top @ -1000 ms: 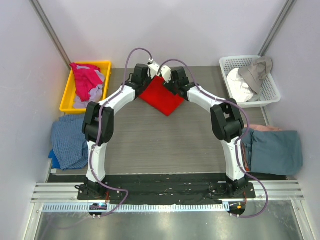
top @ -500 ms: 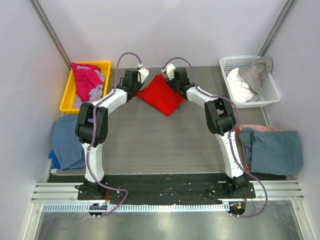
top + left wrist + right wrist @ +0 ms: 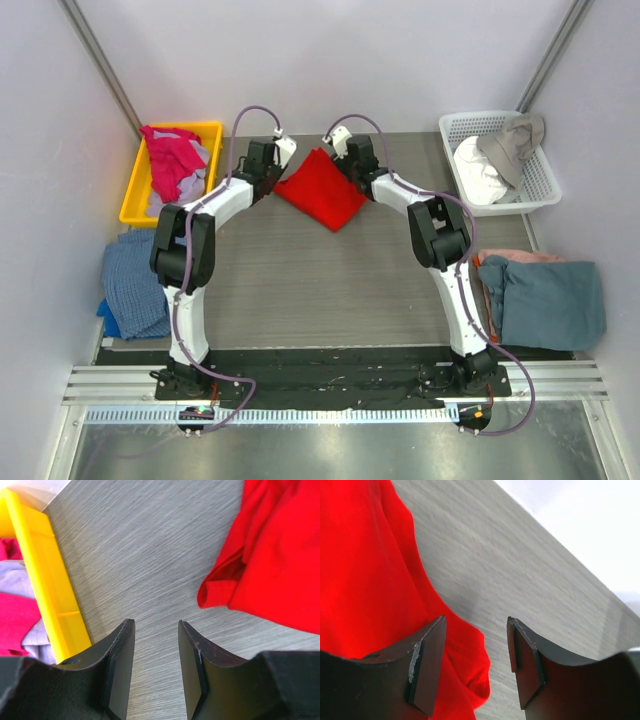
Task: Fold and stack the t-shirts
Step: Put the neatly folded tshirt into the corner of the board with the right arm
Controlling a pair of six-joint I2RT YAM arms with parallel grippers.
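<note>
A bright red t-shirt (image 3: 322, 190) lies folded into a diamond shape on the grey table at the back centre. My left gripper (image 3: 268, 178) is open and empty just left of the shirt's left corner. In the left wrist view the gripper (image 3: 155, 625) is over bare table, with the red shirt (image 3: 280, 555) off to the right. My right gripper (image 3: 347, 168) is open at the shirt's upper right edge. In the right wrist view the gripper (image 3: 476, 622) is open, and a rolled edge of the red shirt (image 3: 365, 570) lies below, between the fingers.
A yellow bin (image 3: 135, 195) at the back left holds magenta-pink and lavender shirts; it also shows in the left wrist view (image 3: 45, 580). A white basket (image 3: 545, 180) at the back right holds pale clothes. A blue cloth (image 3: 135, 280) lies left, a teal shirt (image 3: 550, 300) right.
A second ago both grippers were close together at the shirt's top corner. They have since moved apart to either side of the shirt. The shirt lies flat and released.
</note>
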